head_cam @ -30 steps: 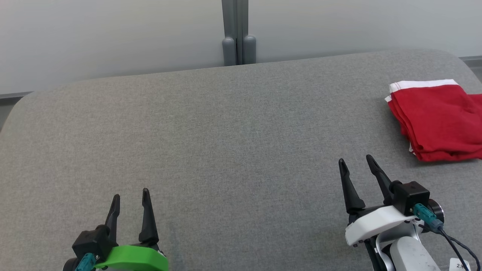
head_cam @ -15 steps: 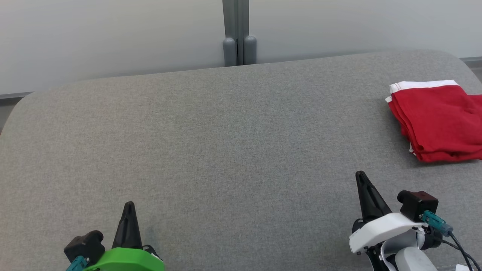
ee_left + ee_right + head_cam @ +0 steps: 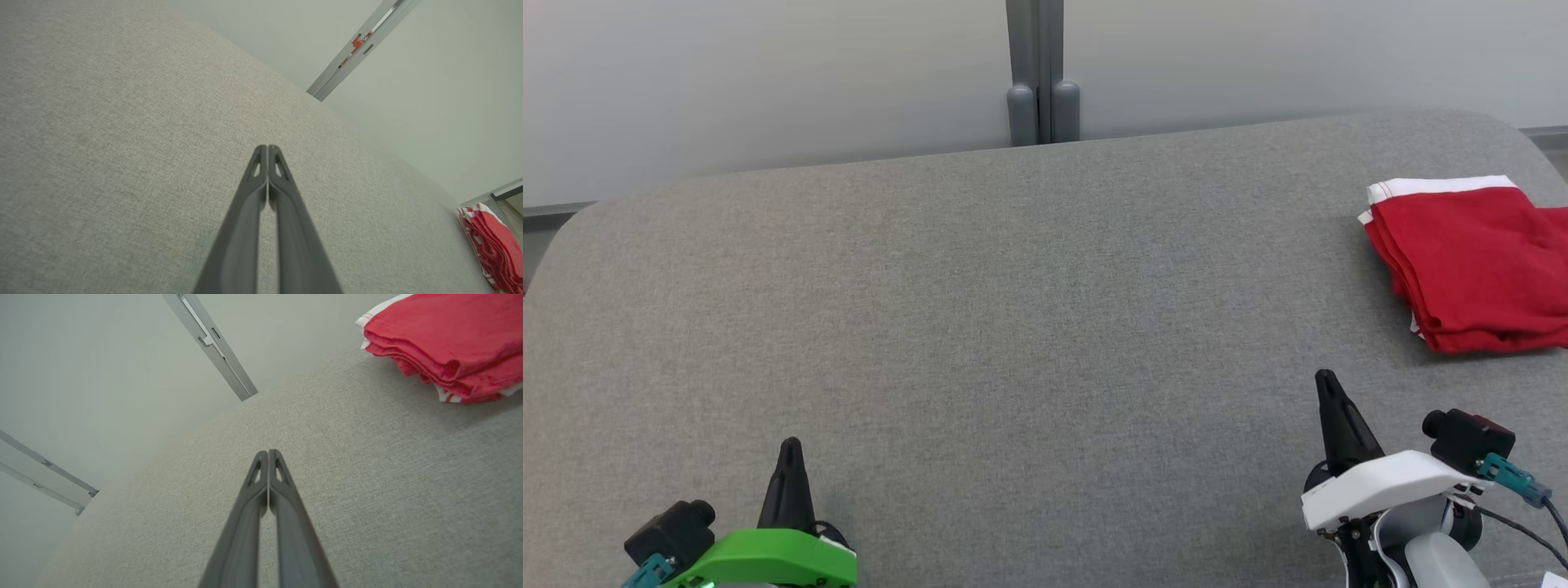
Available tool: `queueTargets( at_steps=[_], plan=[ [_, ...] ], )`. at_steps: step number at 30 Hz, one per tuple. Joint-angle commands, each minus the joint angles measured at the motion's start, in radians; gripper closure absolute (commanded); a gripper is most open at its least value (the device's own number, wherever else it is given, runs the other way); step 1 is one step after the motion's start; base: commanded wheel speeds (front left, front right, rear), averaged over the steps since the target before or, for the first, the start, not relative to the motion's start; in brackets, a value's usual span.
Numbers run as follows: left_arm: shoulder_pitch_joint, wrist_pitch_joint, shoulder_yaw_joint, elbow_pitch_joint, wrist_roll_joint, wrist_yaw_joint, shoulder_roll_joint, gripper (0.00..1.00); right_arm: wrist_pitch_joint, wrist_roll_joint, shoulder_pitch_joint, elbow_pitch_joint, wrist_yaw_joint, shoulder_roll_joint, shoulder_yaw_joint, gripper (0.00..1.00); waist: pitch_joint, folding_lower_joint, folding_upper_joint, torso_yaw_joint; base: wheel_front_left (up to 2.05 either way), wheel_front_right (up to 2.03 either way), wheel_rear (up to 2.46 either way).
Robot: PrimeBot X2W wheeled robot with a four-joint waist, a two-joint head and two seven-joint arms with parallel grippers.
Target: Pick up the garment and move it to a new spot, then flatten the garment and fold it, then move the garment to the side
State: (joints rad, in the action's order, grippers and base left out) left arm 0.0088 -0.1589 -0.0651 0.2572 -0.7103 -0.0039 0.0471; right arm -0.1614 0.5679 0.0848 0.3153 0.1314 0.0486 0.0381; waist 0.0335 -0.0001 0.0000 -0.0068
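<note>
Grey fabric covers the bench (image 3: 1013, 327), where the folded red garment (image 3: 1470, 261) sits at the far right. Both the left gripper (image 3: 790, 445) and the right gripper (image 3: 1327, 377) hover empty, fingers pressed together. It looks soft and light, probably best pinched through its stacked edge.

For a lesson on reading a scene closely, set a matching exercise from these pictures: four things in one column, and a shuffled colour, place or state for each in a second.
Column A
1. garment
2. left gripper
3. right gripper
4. table

Column B
a. shut, white mount, lower right of the head view
b. grey, cloth-covered
c. red, folded, on the table's right side
d. shut, green mount, lower left of the head view

Pairs: 1-c, 2-d, 3-a, 4-b
</note>
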Motion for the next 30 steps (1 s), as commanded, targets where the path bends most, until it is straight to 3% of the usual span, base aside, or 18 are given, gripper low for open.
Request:
queueTargets(
  at_steps=[1,30],
  plan=[
    [-0.032,0.008,0.011,-0.015,-0.039,-0.008,0.005,1.0,0.009,0.045,0.019,-0.021,0.0,0.006,-0.008,1.0,0.0,0.0001,0.0,0.0,0.0,0.0,0.0],
    [-0.07,0.112,0.076,-0.016,-0.383,-0.057,0.008,1.0,0.11,0.446,0.024,-0.043,-0.001,0.01,-0.06,1.0,-0.009,0.0001,0.0,0.002,0.0,0.0,0.0]
  ],
)
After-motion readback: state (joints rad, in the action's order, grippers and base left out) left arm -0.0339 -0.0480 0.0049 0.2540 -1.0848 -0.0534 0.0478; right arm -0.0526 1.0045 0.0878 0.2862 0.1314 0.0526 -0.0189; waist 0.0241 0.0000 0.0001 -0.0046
